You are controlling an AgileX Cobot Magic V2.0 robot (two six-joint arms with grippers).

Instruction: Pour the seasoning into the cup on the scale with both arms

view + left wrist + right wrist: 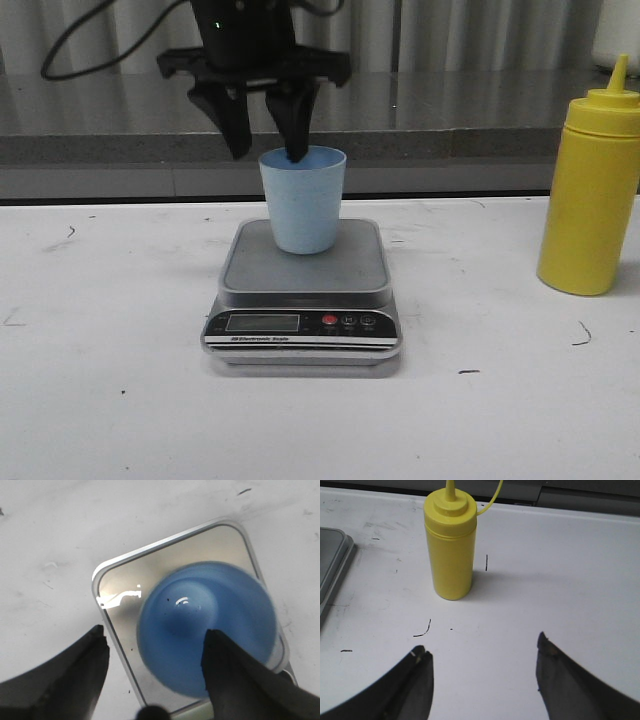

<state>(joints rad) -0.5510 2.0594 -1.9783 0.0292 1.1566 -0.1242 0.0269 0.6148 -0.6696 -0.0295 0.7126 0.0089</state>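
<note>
We see a white, scuffed bench (120,400) carrying a flat silver digital kitchen scale (304,300) with a grey square platform and a black front panel, and on that platform stands a small pale blue tapered plastic cup (303,200), upright and mouth up. Well apart from it, on the robot's right side of the bench, stands the tall opaque yellow plastic squeeze bottle of seasoning (592,190), upright, so its long axis runs vertically with the cone nozzle on top. The black left gripper (268,125) hangs over the cup with its fingers apart; one finger (235,680) dips inside the rim while the other sits outside, so they straddle the cup wall, and we cannot tell whether either one touches it. In the right wrist view the black right gripper (482,680) also has its fingers spread wide with nothing between them, and the bottle (451,545) stands ahead of them and a little off to one side of the gap. We judge that the right arm is plainly the nearer one to the seasoning, and that gripping the bottle would turn on centring the opening on the upright body before closing around it.
</note>
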